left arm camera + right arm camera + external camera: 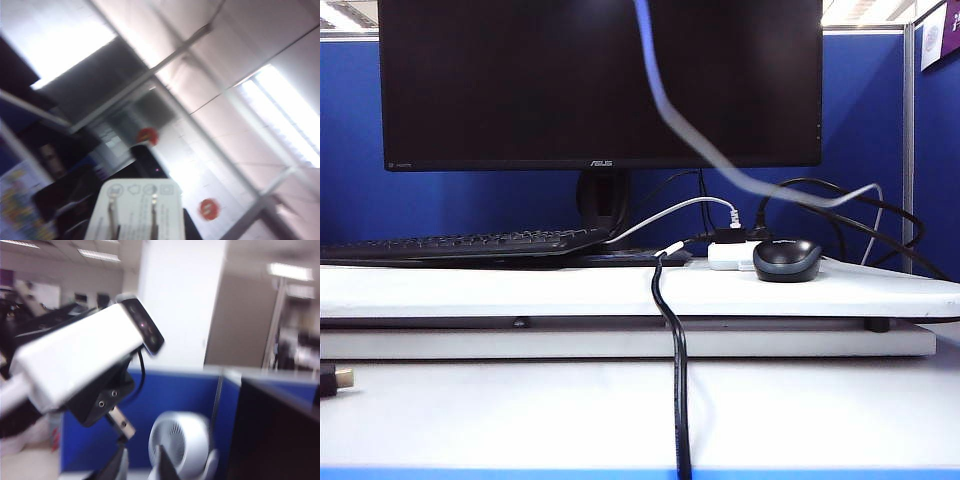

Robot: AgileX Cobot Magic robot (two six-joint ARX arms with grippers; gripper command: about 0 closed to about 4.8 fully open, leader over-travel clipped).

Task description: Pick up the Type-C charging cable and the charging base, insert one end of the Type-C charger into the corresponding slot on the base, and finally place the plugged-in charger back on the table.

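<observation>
On the table (pixel 470 285), the exterior view counts one monitor (pixel 520 80), one keyboard (pixel 450 243), one mouse (pixel 787 260) and one flat white box (pixel 728 256) with black plugs, standing just beside the mouse. One shorter white cord (pixel 660 213) arcs into that box. One thick black cable (pixel 678 380) runs from the box over the front edge and down. Further thin black leads loop behind the mouse; their number cannot be told.

One Type-C charging cable (pixel 665 100) is off the table: it hangs blurred from the top edge of the exterior view, crosses the monitor face and trails to the right above the mouse. Its upper end is out of frame, and neither arm shows in this view.

The left wrist view alone shows the one charging base (pixel 135 210). It is raised against the ceiling, two metal prongs towards the camera, and held in the left gripper (pixel 134 227), whose dark fingers (pixel 67 200) flank it. The slot is not on the face shown. Two red discs (pixel 147 136) sit on the ceiling behind.

The right wrist view alone shows one white fan (pixel 180 442), the blue partition and the other arm's white camera housing (pixel 85 355). The right gripper (pixel 142 471) is aloft, only its fingertips at the frame edge. I cannot tell how its jaws stand. A thin black cable shows at the camera housing.
</observation>
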